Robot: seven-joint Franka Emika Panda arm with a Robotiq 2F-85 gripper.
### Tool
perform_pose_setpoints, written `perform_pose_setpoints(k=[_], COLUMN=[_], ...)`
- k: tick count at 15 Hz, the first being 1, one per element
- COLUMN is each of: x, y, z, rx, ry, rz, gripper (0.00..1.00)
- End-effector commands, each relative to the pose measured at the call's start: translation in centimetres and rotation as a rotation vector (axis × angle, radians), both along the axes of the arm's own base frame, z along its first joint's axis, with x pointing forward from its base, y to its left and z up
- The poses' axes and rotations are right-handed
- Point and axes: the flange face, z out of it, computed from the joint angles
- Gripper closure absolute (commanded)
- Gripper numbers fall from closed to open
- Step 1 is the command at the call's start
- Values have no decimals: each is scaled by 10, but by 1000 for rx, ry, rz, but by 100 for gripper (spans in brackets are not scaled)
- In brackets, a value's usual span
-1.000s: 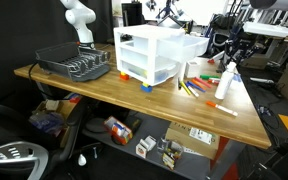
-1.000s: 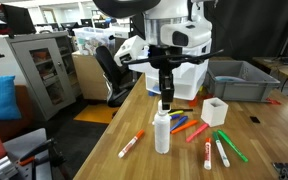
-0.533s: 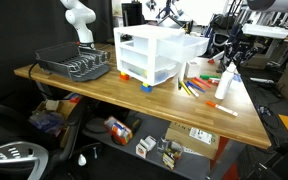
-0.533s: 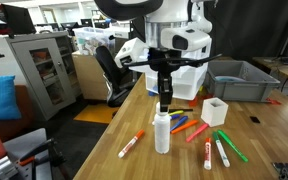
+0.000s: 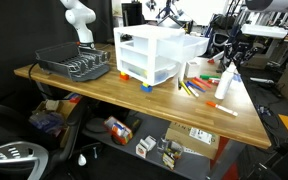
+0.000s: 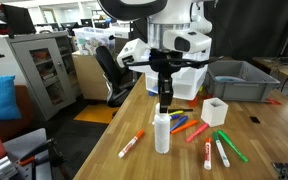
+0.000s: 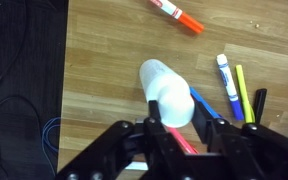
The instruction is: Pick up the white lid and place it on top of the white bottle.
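- On the wooden worktop [image 5: 104, 95], the big fixtures played no part in this step: white drawer unit [image 5: 149, 55] and dish rack [image 5: 74, 63] stood well apart from the action, and the grey bin [image 6: 239, 80] sat behind it.
- Pincer [image 6: 164, 103] hung straight above the white bottle [image 6: 162, 135], close over its top. From that side view I could not tell whether the two touched.
- White bottle stood upright near the worktop's edge in both exterior views [image 5: 224, 86], with markers around it. In the wrist view it showed from above [image 7: 162, 82], roughly centred between the two dark fingers [image 7: 152, 130].
- Pincer state: partly closed, most likely holding something. The fingers flanked a round white shape in the wrist view, and were most likely clamped on something, not just straddling the bottle's top.
- Small white box [image 6: 214, 110] stood beside the coloured markers, not involved.
- Orange marker [image 6: 131, 145] lay on the worktop near the bottle's base, clear of it.
- White lid: could not be picked out as a separate piece in any view. No loose lid showed on the worktop, so it was likely either held in the pincer or already sitting on the bottle.
- Progress, as a judgement: pick-up looked done and alignment over the bottle looked good. Left to do were seating the lid, if not yet seated, then letting go and lifting clear.
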Motion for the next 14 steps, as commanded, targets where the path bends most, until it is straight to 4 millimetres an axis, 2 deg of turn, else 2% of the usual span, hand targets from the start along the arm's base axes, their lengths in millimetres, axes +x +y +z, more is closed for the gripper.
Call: perform_pose_setpoints(k=[1,7,14], x=[7,16,12], y=[-4,-1,2], z=[-10,-8,0], rx=[12,19,30], ry=[34,30,60], rz=[23,35,28], gripper=[87,87,87])
